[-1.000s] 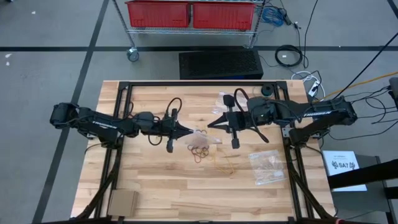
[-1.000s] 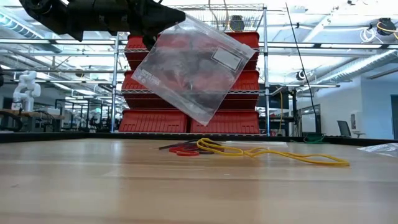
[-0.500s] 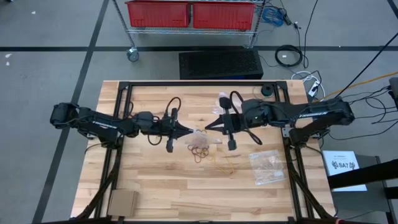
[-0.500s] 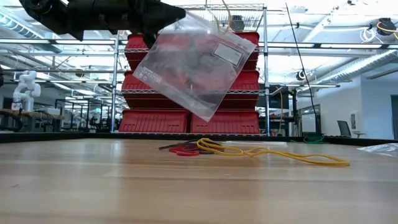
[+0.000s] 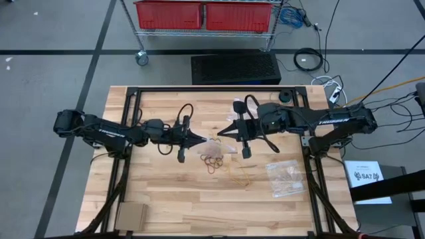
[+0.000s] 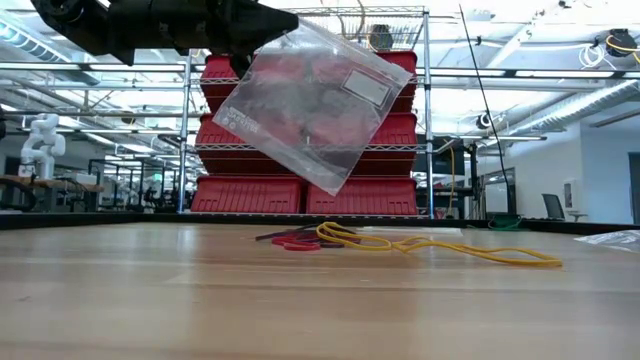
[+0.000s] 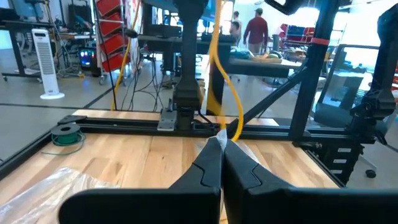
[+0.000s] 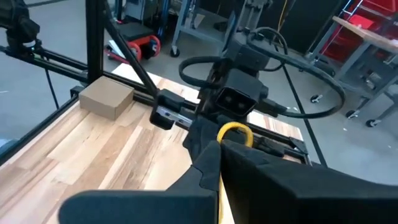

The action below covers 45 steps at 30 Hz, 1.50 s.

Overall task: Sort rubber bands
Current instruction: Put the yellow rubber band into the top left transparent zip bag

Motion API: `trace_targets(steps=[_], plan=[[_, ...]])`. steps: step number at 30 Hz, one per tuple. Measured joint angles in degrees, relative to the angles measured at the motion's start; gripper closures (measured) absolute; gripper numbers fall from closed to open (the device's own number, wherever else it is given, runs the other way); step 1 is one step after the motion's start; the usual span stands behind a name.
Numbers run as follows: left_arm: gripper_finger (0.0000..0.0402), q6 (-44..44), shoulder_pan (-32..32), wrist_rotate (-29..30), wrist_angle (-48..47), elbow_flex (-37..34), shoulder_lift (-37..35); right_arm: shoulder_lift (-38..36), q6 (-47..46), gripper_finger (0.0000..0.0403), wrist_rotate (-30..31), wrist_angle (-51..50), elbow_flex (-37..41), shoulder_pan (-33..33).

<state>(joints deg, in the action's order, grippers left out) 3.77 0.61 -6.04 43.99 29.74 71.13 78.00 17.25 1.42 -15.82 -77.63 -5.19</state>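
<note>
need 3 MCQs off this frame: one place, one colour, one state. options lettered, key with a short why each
1. Where is the clear bag that the left gripper holds?
A. flat on the table
B. lifted above the table
C. on the wire shelf

2. What colour is the rubber band pinched in the right gripper?
A. yellow
B. blue
C. green

3. How do the left gripper's fingers stand?
A. wide open
B. shut on the bag's edge
C. shut on nothing

Key:
1 B, the low view shows it hanging clear of the wood.
2 A, a yellow loop sticks out at its fingertips in the right wrist view.
3 B, the left wrist view shows them closed with plastic at the tips.
</note>
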Motion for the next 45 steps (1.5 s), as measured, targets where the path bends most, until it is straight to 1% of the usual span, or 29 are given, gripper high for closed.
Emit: trace_targets(steps=[10,15,23,36,45], plan=[[0.0401,0.0,0.0,0.0,-2.1,0.0,0.0,-0.4,4.0,0.0403,0.0,-2.4,-0.2,-0.2],[0.0401,0.0,0.1,0.0,-2.2,0.0,0.0,-1.7,5.3,0.0403,0.0,-1.9,-0.2,-0.1],[0.0401,0.3,0.1,-0.1,-1.4,0.0,0.0,-1.3,8.9,0.0403,0.0,0.2,-0.2,0.0],[0.0401,0.3,0.1,-0.9,0.9,0.0,0.0,0.4,9.0,0.0403,-0.2,0.3,-0.2,0.0],[0.0401,0.3,0.1,-0.9,0.7,0.0,0.0,1.5,9.5,0.0403,-0.2,0.9,-0.2,-0.2]])
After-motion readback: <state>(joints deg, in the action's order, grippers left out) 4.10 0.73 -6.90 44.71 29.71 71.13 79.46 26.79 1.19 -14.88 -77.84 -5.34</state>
